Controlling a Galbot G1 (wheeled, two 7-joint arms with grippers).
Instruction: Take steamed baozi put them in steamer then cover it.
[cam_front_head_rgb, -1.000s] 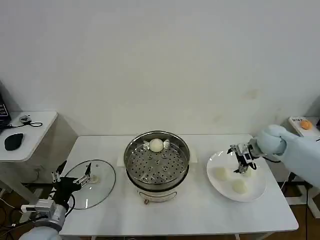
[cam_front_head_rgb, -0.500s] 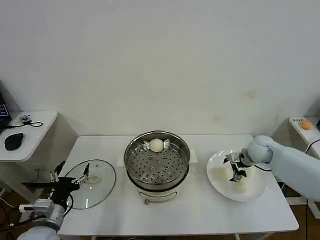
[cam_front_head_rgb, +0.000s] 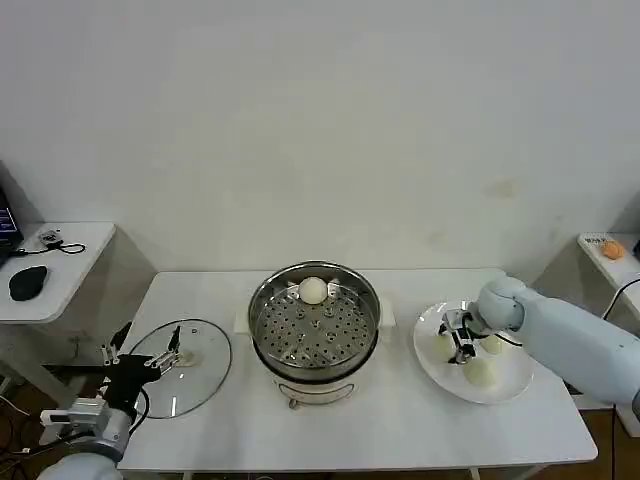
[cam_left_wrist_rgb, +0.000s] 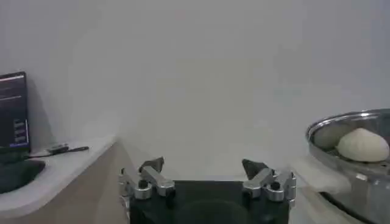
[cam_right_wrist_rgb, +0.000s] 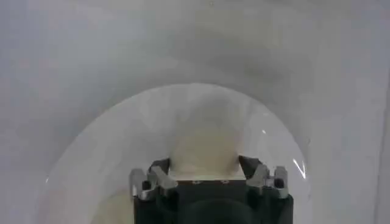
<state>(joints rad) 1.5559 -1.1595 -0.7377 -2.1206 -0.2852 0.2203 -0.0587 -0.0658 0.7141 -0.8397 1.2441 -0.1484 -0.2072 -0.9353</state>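
Leftward across the white plate (cam_front_head_rgb: 500, 385) the right gripper (cam_front_head_rgb: 456, 345) has slid, its fingers now straddling a baozi (cam_right_wrist_rgb: 204, 149), not yet clamped. One steamed bun (cam_front_head_rgb: 313, 290) sits in the steamer (cam_front_head_rgb: 314, 325). Beside the glass cover (cam_front_head_rgb: 185, 365), the left gripper (cam_front_head_rgb: 140, 352) waits open.

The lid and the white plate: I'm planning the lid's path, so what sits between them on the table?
In the head view, the steamer stands between the glass lid and the white plate, with one baozi inside.
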